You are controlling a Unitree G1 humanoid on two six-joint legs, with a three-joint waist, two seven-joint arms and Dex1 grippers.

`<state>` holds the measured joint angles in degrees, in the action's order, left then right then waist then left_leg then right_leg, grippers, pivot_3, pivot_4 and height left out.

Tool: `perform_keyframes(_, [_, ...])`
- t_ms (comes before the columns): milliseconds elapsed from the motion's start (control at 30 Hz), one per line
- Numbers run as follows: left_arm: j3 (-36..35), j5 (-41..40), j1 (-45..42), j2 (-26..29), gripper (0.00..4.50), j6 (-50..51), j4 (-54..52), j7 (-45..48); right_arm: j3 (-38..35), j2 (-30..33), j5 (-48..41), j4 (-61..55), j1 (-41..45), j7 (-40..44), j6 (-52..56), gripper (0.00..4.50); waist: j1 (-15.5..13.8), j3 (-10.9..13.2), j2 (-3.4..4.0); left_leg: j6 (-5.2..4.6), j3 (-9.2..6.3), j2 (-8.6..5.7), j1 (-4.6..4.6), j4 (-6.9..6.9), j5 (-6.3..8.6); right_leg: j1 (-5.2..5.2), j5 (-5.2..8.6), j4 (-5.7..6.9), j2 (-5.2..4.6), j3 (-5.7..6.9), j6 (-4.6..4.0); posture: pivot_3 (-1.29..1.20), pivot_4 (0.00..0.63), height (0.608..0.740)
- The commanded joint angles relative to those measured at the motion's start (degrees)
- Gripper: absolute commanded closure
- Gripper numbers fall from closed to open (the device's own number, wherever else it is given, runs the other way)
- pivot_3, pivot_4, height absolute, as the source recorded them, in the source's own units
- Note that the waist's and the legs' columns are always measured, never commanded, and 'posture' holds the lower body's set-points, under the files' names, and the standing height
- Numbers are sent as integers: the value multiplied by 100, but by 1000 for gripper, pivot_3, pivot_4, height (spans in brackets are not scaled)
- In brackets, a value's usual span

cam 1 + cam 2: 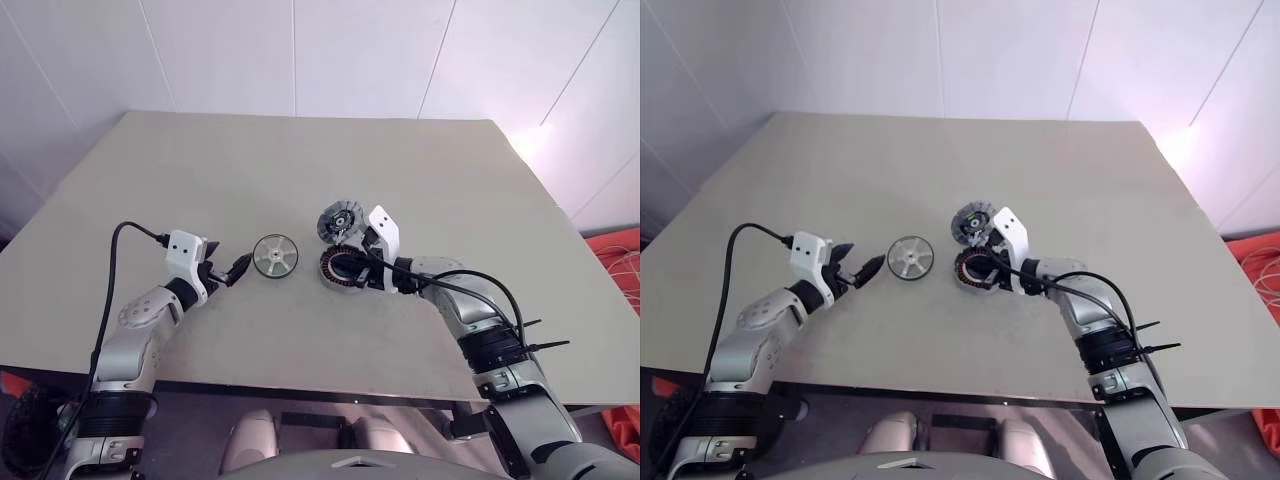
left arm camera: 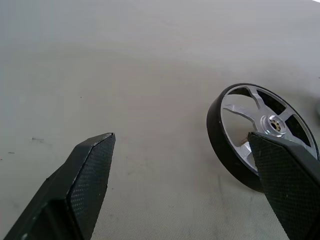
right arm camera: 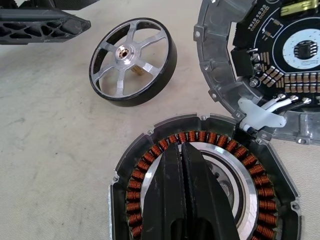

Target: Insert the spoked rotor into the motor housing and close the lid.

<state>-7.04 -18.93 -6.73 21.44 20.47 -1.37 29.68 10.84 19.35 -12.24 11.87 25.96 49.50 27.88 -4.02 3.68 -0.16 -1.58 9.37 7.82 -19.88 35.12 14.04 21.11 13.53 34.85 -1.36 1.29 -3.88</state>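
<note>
The spoked rotor [image 1: 274, 256], a silver wheel with a dark rim, lies flat on the table left of the motor housing [image 1: 334, 277]. The housing is a dark puck with a ring of copper windings [image 3: 145, 170]. Its grey lid [image 1: 339, 220] stands swung open at the far edge, showing a circuit board [image 3: 295, 50]. My left gripper [image 1: 228, 262] is open just left of the rotor, one fingertip [image 2: 280, 160] in front of its rim. My right gripper [image 3: 182, 147] is shut and empty, its tips over the housing's silver centre; I cannot tell if they touch it.
The beige table [image 1: 300, 160] stretches far behind the parts, and its front edge [image 1: 300, 388] runs close under my arms. White walls stand behind. An orange object [image 1: 620, 260] lies on the floor at the right.
</note>
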Motion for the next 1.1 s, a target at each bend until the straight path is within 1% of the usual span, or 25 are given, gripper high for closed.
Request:
perform_keyframes(33, [-105, -12, -72, 93, 0, -49, -217, -8, 18, -13, 86, 166, -22, -59, -126, 4448, 0, 0, 0, 1, 0, 0, 5, 0, 0, -4, 0, 0, 0, 0, 0, 0, 0, 740])
perform_keyframes(133, [-96, -16, -72, 92, 0, -54, -213, -17, -1, -8, 99, 249, 15, -62, -182, 4448, 0, 0, 0, 1, 0, 0, 15, 0, 0, -14, 0, 0, 0, 0, 0, 0, 0, 740])
perform_keyframes(267, [-71, -10, -74, 69, 0, -62, -195, -27, -179, 28, -72, 43, 103, -22, -106, 4448, -2, 0, 0, 2, 0, 0, 18, 0, -1, -17, 0, 0, 0, 0, -1, 0, 0, 740])
perform_keyframes(467, [-80, -24, -67, 76, 0, -52, -208, -21, -164, 87, -65, -124, -8, -30, -66, 4448, -2, 0, 0, 1, -1, 0, 10, -1, -1, -10, 0, -1, 0, 0, -1, 0, 0, 740])
perform_keyframes(767, [-85, -21, -73, 108, 0, -42, -194, 0, -140, 7, -74, -141, -166, -111, -51, 4448, -2, 0, 0, 1, -1, 0, 13, -1, 0, -13, 0, -1, 0, 0, -1, 0, 0, 740])
perform_keyframes(1000, [-85, -18, -80, 111, 0, -55, -168, 4, -60, 5, 40, 42, -272, -159, -129, 4448, -6, -1, -2, 1, -1, 0, 13, -1, 0, -14, 0, -2, 0, 0, -1, 0, 0, 740])
perform_keyframes(1100, [-74, -15, -83, 105, 0, -61, -163, 8, -168, -22, -67, -55, -239, -182, -81, 4448, -1, -2, -3, 1, -1, 0, 15, -1, 0, -15, 0, -2, 0, 0, -1, 0, 0, 740])
